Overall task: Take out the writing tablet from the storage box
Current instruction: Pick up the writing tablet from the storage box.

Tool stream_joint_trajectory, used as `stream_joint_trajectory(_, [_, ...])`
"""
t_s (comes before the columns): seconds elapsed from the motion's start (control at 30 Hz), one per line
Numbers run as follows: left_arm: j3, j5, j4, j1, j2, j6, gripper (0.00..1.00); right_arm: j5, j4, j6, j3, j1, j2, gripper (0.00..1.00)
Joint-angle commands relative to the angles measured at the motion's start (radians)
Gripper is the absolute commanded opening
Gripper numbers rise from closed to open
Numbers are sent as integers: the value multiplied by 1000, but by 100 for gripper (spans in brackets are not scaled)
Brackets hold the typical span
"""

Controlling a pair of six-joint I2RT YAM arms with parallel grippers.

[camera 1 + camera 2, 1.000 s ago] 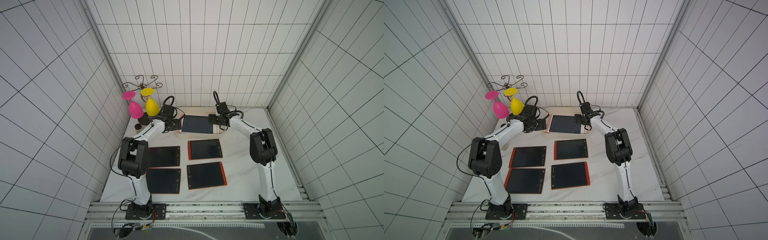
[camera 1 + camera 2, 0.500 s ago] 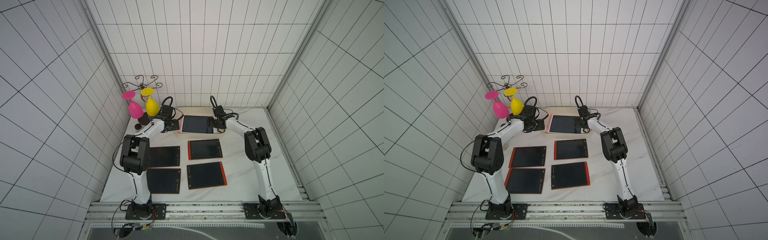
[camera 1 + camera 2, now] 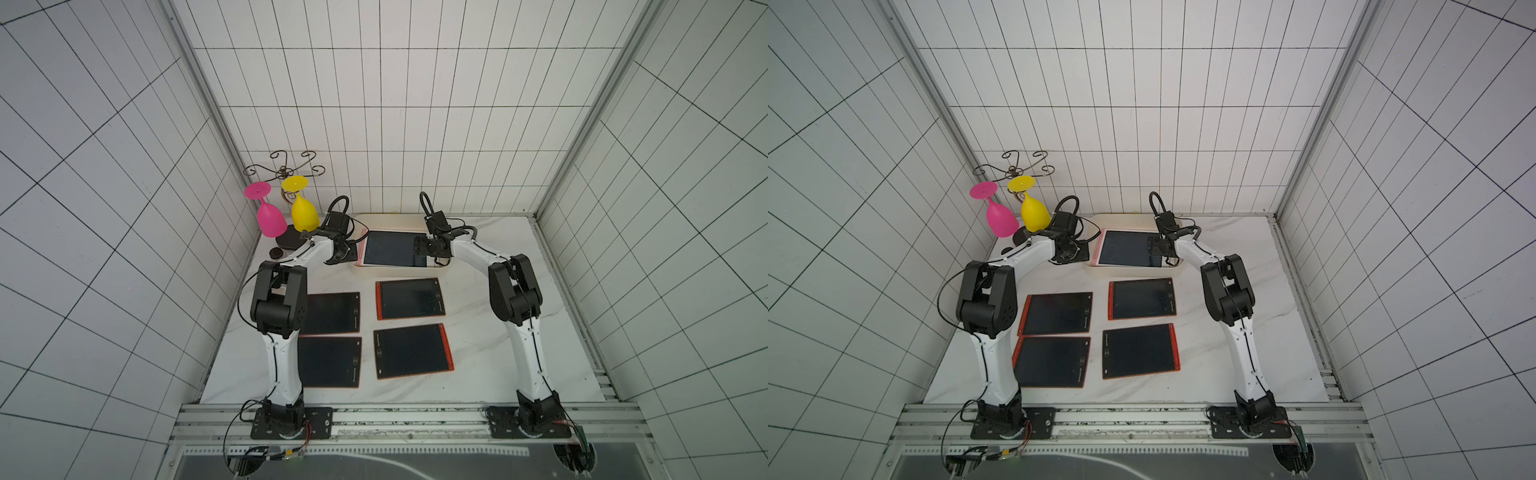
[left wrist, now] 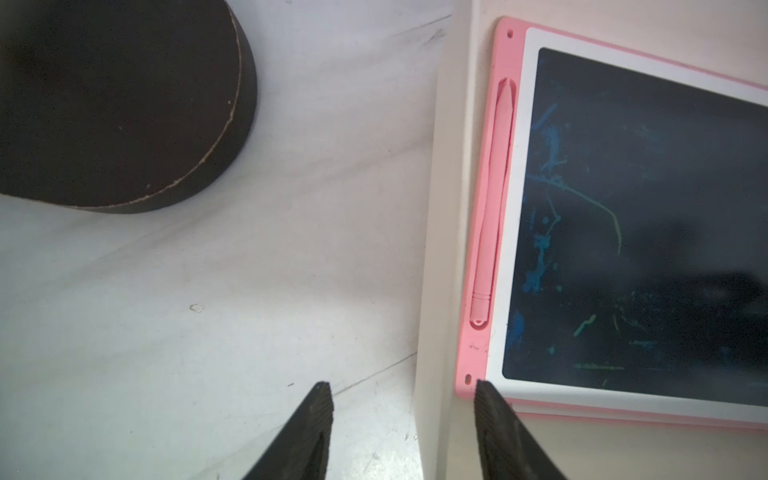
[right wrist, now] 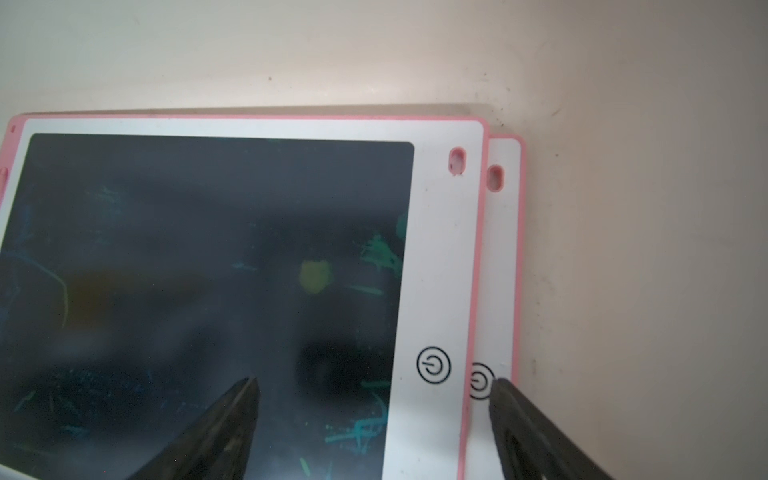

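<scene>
The storage box [image 3: 399,272], a shallow cream tub, stands at the back middle of the table. In it lies a pink-framed writing tablet [image 3: 390,249] with a dark screen, stacked on another pink tablet [image 5: 505,249] that sticks out a little. My left gripper [image 4: 401,386] is open and straddles the box's left wall [image 4: 440,249]: one finger is over the table, the other inside at the tablet's corner. My right gripper [image 5: 374,380] is open over the top tablet's right end, one finger above the screen, the other at the lower tablet's edge.
Several dark tablets with red rims [image 3: 409,299] lie flat on the marble table in front of the box. At the back left stand upturned pink [image 3: 270,218] and yellow [image 3: 304,212] goblets, a wire stand [image 3: 284,168] and a dark round base [image 4: 124,104].
The left gripper's jaws have narrowed round the box's left wall. The right gripper has shifted a little inward over the tablet's right end.
</scene>
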Motion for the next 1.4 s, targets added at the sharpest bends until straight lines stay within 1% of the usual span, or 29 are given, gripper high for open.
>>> stream_joint_trajectory(0.0, [13,6,5,-6,4,12,48,-9,-12,18,52,9,41,88])
stream_joint_trajectory(0.1, [12,15,5,-8,6,12,39,-19,-12,26,52,13,49,88])
stream_joint_trajectory(0.13, [10,20,5,-10,8,11,34,-30,-12,29,53,13,52,88])
stream_joint_trajectory(0.2, [6,28,6,-15,12,10,29,-50,-17,32,57,13,59,88])
stream_joint_trajectory(0.3, [-1,22,3,-27,18,13,17,-87,-30,34,71,16,68,88])
stream_joint_trajectory(0.37, [-12,11,3,-36,16,19,6,-107,-29,24,74,20,70,87])
stream_joint_trajectory(0.43, [-8,-1,-1,-44,18,25,0,-119,-29,21,76,20,72,87])
stream_joint_trajectory(0.6, [4,1,-10,-45,17,24,0,-175,-15,29,96,22,91,87])
stream_joint_trajectory(0.73, [6,8,-10,-46,15,22,0,-231,2,37,93,22,77,86])
stream_joint_trajectory(0.87, [0,9,-5,-56,14,16,0,-337,20,53,85,19,51,86])
stream_joint_trajectory(1.03, [16,41,-11,-61,21,7,0,-429,21,71,67,5,19,85])
stream_joint_trajectory(1.1, [29,38,-26,-62,21,12,0,-479,56,85,35,1,-4,85])
stream_joint_trajectory(1.2, [29,30,-26,-65,17,15,0,-526,156,121,-34,-6,-43,85])
stream_joint_trajectory(1.37, [24,16,-26,-66,16,24,0,-602,229,177,-34,-7,-55,84])
